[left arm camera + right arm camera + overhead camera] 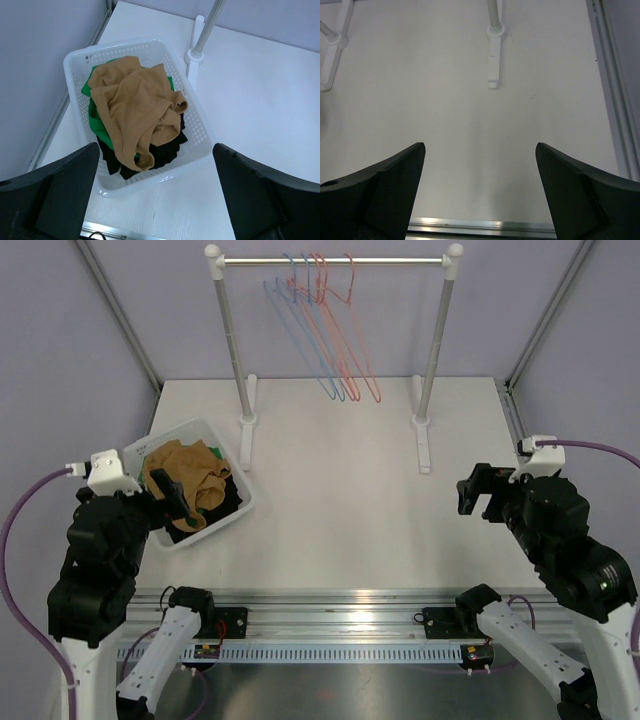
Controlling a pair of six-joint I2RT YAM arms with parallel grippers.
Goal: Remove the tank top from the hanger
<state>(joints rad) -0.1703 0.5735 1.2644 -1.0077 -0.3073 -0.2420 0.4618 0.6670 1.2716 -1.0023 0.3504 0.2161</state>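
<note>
At nine and three o'clock, both grippers are spread wide and hold nothing: the left gripper [155,200] over a white basket [75,62], the right gripper [480,192] over the table [470,100]. The left wrist view shows the tan tank top [135,107] crumpled in the basket on green and black clothes. Only the overhead view shows the hangers [335,340] on the rack [400,260] at twelve o'clock.
</note>
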